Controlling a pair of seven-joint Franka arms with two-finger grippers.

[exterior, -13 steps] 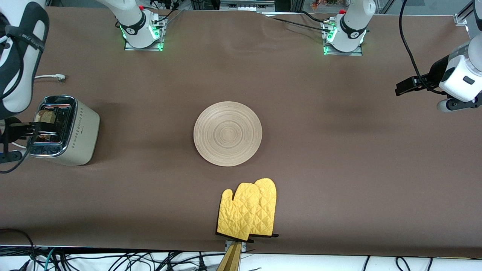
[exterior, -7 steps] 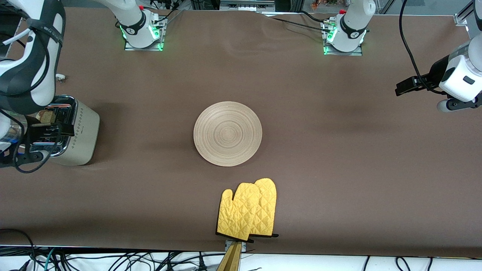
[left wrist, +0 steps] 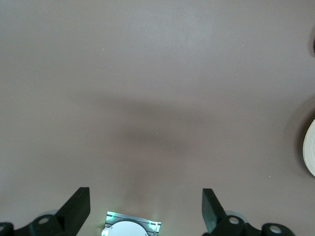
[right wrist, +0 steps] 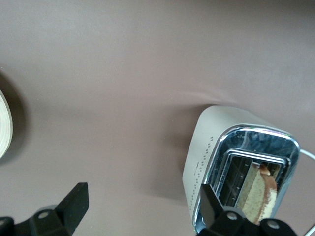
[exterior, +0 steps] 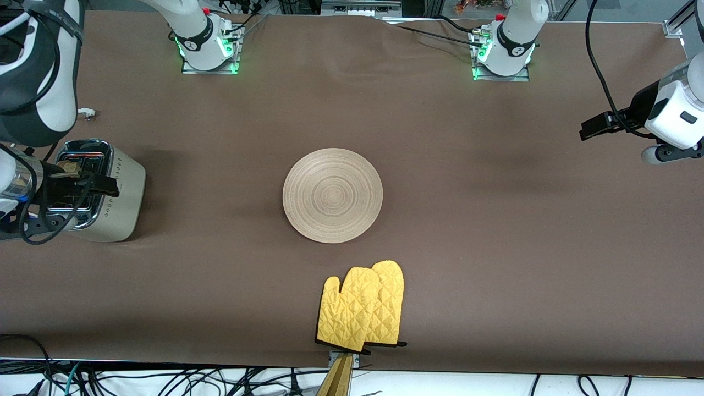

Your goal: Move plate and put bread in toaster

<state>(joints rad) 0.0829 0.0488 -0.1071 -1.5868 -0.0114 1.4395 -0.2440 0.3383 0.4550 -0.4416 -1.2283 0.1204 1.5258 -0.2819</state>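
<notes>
The cream-white toaster (exterior: 118, 192) stands at the right arm's end of the table. The bread (exterior: 70, 164) sits down in its slot farther from the plate, and its crust (right wrist: 260, 196) shows in the right wrist view. My right gripper (right wrist: 143, 202) hangs open and empty above the toaster's plate-side edge, one finger (right wrist: 210, 204) over the chrome rim. The round wooden plate (exterior: 332, 195) lies bare at the table's middle. My left gripper (left wrist: 146, 206) waits open and empty above the cloth at the left arm's end, with the plate's rim (left wrist: 310, 147) just in its view.
A pair of yellow oven mitts (exterior: 363, 313) lies nearer the front camera than the plate, close to the table's front edge. The toaster's white plug (exterior: 86, 114) rests on the cloth. The arm bases (exterior: 206, 47) (exterior: 503, 52) stand along the back edge.
My right gripper has shifted from over the toaster's slots toward the toaster's plate-side edge, still open. The bread stays in the slot. The left arm barely moved.
</notes>
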